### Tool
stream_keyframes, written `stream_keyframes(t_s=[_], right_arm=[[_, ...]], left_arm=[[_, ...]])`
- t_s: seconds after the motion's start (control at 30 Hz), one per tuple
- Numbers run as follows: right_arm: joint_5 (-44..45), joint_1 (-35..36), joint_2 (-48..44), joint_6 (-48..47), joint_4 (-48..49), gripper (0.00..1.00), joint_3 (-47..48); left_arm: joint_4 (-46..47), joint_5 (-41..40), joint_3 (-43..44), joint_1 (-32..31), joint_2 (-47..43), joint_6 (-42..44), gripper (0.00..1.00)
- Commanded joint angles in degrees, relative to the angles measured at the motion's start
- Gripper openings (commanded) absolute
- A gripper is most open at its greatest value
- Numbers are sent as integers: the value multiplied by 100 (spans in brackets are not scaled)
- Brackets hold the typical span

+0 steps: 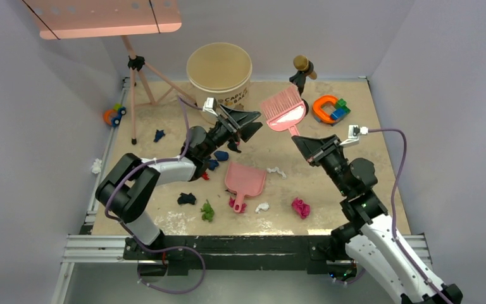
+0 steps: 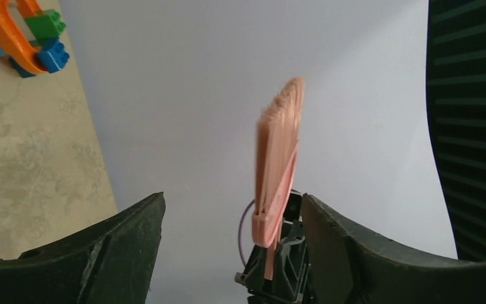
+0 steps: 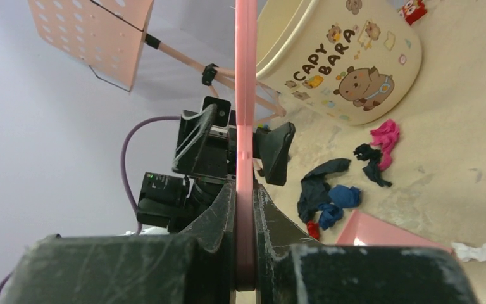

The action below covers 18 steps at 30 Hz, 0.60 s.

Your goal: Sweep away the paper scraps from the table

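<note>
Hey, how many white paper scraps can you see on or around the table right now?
3. One white scrap lies right of the dustpan, one sits nearer the front edge, and one rests by the left frame of the table. Others may be hidden.

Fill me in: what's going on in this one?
The right gripper is shut on the handle of the pink brush, holding it raised above the table. The left gripper hangs open and empty beside the bristles. The pink dustpan lies flat, with paper scraps scattered around it, not yet swept.
</note>
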Motion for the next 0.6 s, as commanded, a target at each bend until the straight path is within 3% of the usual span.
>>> stream_keyframes(t_s=[0.0,0.17,0.27,0.4,0.57], right_arm=[[190,2,-154,-1160,-1272,0,715],[566,5,419,-2292,-2803,0,1481],[457,4,932,-2737,-3282,0,1790],[405,13,1489,-3030,-3512,0,2087],[1196,10,2077,-3135,-4287,0,2656]], left_arm=[[369,482,-313,404,-406,49,85],[-1111,1091,-362,707,-1074,732,88],[-2595,1170,-216,804,-1644,1449,88],[-5993,407,557,784,-2525,3242,91],[-9705,-405,1806,663,-2636,4966,94]])
